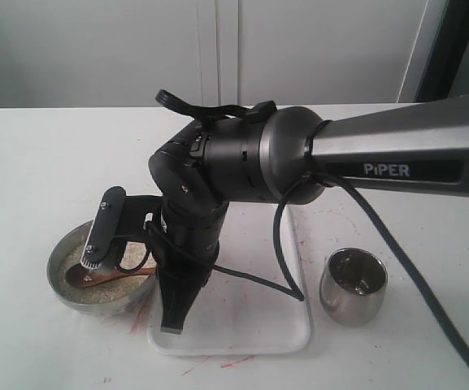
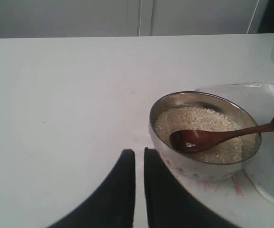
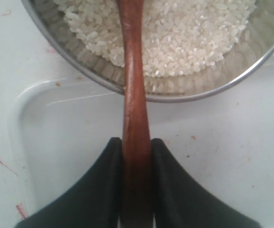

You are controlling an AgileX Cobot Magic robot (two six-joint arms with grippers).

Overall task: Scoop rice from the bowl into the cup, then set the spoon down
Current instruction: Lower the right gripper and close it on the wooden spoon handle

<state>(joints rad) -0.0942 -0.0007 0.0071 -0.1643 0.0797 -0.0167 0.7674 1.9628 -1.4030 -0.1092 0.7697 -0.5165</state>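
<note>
With the right gripper (image 3: 137, 145) clamped on the spoon (image 3: 132, 85) in the rice (image 3: 189, 33), the left gripper (image 2: 139, 153) jaws together on nothing, and the cup (image 1: 353, 286) seemingly empty, you have scooping, pouring and set-down ahead.

Bare counter (image 1: 47, 162) lies open beyond the bowl (image 1: 67, 296). Between bowl and cup (image 1: 353, 286), the right arm (image 1: 218, 175) hangs over the white tray (image 1: 258, 321), blocking that way.

A white rectangular tray (image 1: 250, 325) with rounded corners lies flat on the white table (image 1: 55, 162), well apart from the far edge. Red marks (image 1: 218, 363) stain the table just beside the tray. Pale panels (image 1: 96, 49) stand behind the far edge.
</note>
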